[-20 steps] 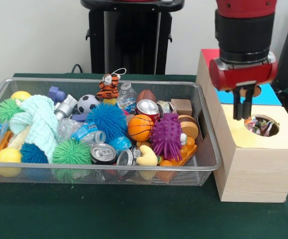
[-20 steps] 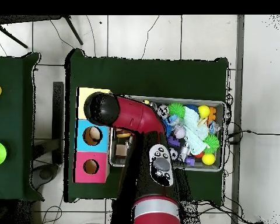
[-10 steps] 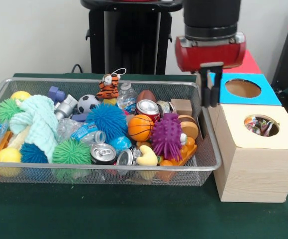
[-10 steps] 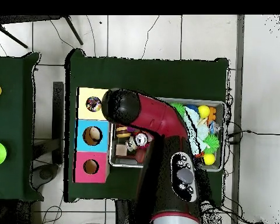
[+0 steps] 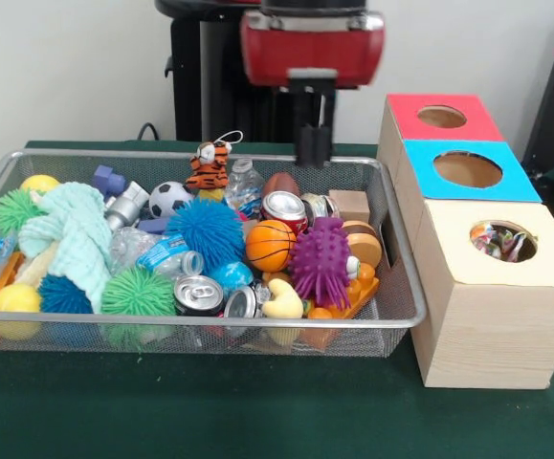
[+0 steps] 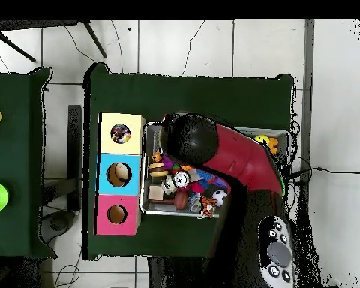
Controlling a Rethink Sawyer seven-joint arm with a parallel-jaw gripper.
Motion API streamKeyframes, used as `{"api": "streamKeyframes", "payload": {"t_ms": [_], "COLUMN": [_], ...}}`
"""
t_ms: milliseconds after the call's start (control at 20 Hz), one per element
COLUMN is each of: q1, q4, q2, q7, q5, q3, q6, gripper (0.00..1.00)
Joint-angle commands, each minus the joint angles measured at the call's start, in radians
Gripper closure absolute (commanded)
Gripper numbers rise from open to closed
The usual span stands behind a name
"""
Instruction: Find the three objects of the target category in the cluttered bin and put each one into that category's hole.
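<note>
Green cloth covered the table; gripper (image 5: 313, 143) fingers were seen closed, empty, over the cluttered bin (image 5: 406, 316); no dotted cloth pieces were seen there, though they would presumably be pinched mid-fold.

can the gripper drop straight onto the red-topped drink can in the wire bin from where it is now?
No, the can is further back than the gripper. The gripper hangs above the silver wire-mesh bin, slightly right of the red-topped drink can, whose top lies uncovered. Crowding neighbours, the orange basketball and purple spiky ball, may hinder its fingers.

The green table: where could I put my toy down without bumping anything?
The green table is bare along the front, before the wire basket and the yellow-topped box. Inside the basket it is crowded with balls, cans and toys. The tool hangs over the basket's front part.
</note>
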Motion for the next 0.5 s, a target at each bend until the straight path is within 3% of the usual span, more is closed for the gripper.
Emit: {"api": "streamKeyframes", "payload": {"t_ms": [50,200,500], "q1": [-0.063,-0.088,-0.116], "q4": [0.112,0.132,0.155], "q2": [-0.027,-0.043,-0.057], "q7": [0.027,-0.006,0.034], "q5": [-0.110,-0.151,-0.172], "q3": [-0.016,-0.004,0.026], "q6": [0.094,0.073,0.050], "gripper": [1.00,1.00,1.00]}}
